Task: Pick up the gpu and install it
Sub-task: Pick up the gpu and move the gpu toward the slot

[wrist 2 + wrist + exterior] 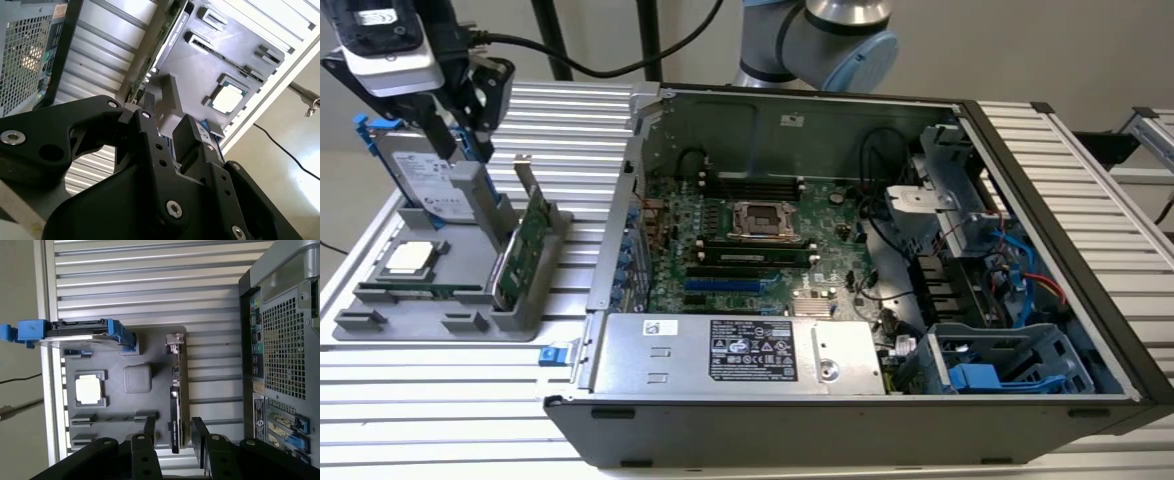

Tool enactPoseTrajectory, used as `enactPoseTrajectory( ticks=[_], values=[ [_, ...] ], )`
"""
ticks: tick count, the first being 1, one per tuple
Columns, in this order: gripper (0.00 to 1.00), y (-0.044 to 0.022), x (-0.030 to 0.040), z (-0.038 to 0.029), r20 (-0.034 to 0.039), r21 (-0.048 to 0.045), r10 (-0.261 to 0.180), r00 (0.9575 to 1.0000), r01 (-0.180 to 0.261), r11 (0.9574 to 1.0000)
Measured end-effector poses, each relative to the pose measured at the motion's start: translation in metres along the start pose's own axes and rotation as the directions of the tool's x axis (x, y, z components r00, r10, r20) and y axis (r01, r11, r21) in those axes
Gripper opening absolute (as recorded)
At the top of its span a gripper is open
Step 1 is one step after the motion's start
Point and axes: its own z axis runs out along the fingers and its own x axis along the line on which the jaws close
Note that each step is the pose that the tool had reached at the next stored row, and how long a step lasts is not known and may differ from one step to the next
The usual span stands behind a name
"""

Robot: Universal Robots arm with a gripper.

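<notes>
Green gpu (pixel 518 258) — upright in tray (pixel 400 326), fingers (pixel 201 436) apart

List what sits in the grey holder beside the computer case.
The grey holder holds the gpu on edge, a blue-framed hard drive and a CPU chip. The open gripper hangs above the gpu, hiding part of the holder in both wrist views.

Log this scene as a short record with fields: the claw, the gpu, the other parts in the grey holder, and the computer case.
claw: open, holding nothing, above the grey holder; the gpu's edge lines up with its gap
gpu: on edge in a holder slot, not yet picked up
hard drive: blue frame, upright in the holder
CPU chip: flat in the holder
computer case: open, motherboard exposed, to the exterior view's right of the holder
</notes>
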Motion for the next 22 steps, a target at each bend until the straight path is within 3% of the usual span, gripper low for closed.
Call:
enactPoseTrajectory(
  ticks=[22],
  values=[
    [1.00, -0.0028, -0.0016, 0.0109, -0.0044, 0.0003, 0.000, 1.0000, 0.000, 1.0000]
  ],
)
